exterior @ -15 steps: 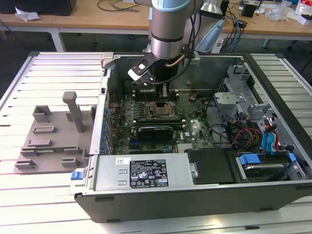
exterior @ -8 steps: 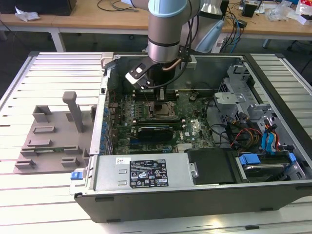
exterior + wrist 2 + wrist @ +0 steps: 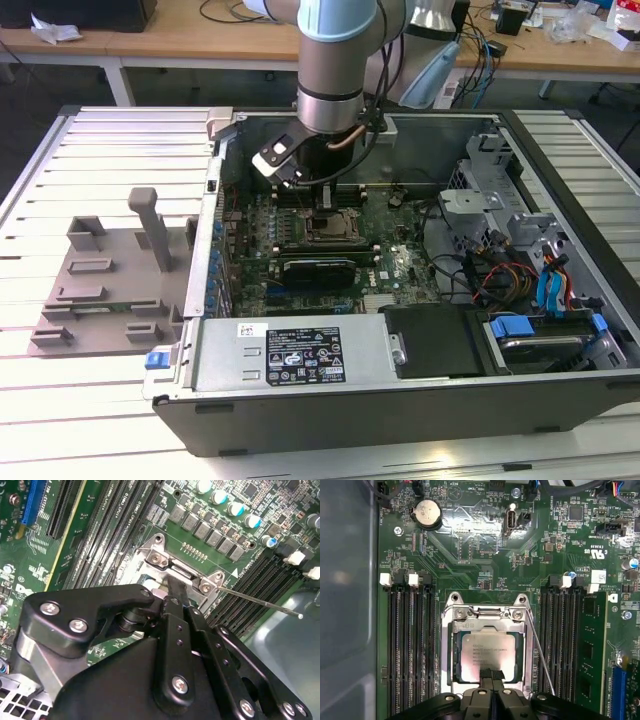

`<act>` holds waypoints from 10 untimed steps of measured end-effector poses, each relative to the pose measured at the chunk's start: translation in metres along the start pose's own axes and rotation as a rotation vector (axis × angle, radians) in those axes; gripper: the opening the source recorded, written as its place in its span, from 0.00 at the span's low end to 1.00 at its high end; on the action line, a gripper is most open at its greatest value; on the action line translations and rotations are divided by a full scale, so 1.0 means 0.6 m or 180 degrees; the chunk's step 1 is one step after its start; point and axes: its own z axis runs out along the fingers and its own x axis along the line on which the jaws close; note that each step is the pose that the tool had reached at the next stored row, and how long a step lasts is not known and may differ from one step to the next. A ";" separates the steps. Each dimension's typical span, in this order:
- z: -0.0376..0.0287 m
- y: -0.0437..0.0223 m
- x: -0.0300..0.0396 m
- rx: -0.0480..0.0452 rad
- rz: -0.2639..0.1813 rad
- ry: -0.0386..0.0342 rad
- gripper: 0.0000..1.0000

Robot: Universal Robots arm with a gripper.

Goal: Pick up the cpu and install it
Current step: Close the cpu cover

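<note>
First wrist view shows the cpu [image 3: 487, 656] lying flat in the open socket frame [image 3: 447, 650], between memory slots [image 3: 410, 650]. The pincer [image 3: 490, 673] hangs over its edge, fingers [image 3: 485, 675] drawn together, gripping nothing visible. Doing this well means keeping the cpu level and never forcing it.

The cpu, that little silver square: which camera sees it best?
The first wrist view: the cpu lies in the socket frame, silver top facing the camera, claw tip at one edge. In the second wrist view the claw mostly covers it. In the exterior view it is too small to tell.
</note>
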 end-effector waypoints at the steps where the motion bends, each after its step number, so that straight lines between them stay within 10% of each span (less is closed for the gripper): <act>1: 0.000 0.002 0.000 0.0000 0.0000 0.0000 0.11; 10: -0.007 0.034 -0.001 -0.0001 -0.0001 0.0002 0.11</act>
